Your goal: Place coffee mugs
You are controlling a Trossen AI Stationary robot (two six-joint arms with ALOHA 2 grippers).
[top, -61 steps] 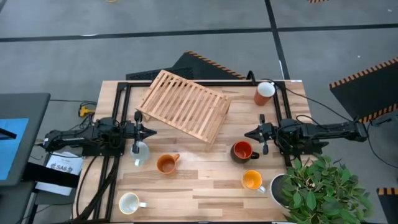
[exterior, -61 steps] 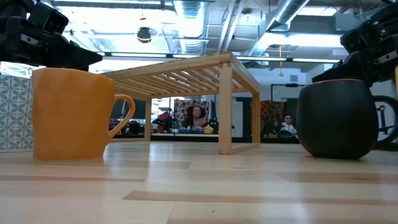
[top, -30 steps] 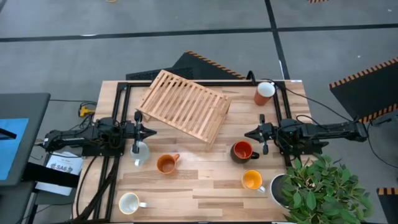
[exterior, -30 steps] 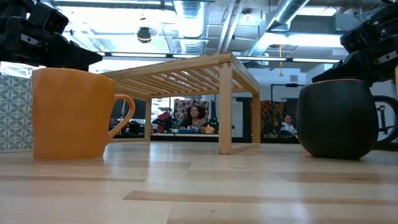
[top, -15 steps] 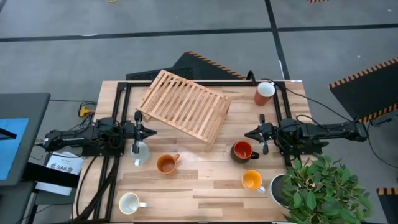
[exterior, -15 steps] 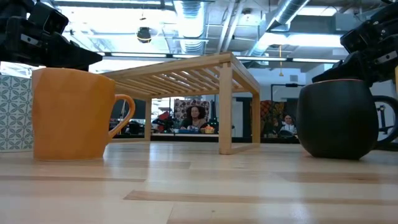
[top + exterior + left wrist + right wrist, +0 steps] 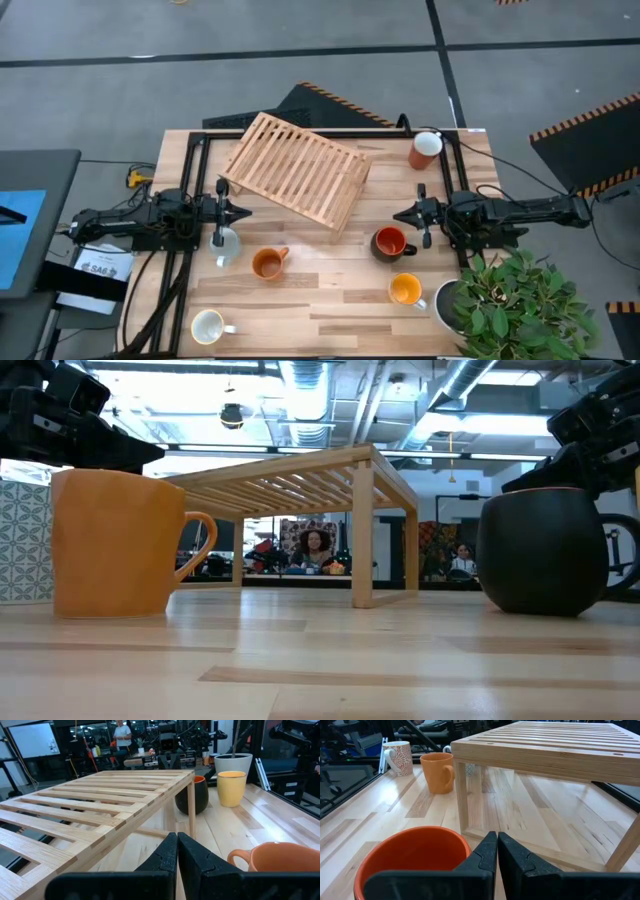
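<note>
Six mugs stand upright on the table in the high view: terracotta (image 7: 426, 148) at the far right, dark with red inside (image 7: 389, 242), brownish-orange (image 7: 267, 263), orange-yellow (image 7: 405, 290), pale blue-grey (image 7: 226, 243) and cream-white (image 7: 208, 326). My left gripper (image 7: 246, 212) is shut and hovers over the table's left side, just above the blue-grey mug, pointing right at the wooden rack (image 7: 300, 170). My right gripper (image 7: 396, 215) is shut and hovers above the dark mug (image 7: 415, 855), pointing left at the rack. Neither touches anything.
The slatted wooden rack (image 7: 300, 470) stands on legs across the table's far middle, between the two grippers. A white pot with a leafy plant (image 7: 505, 300) fills the near right corner. A black frame edges the table's far side. Bare wood lies along the near middle.
</note>
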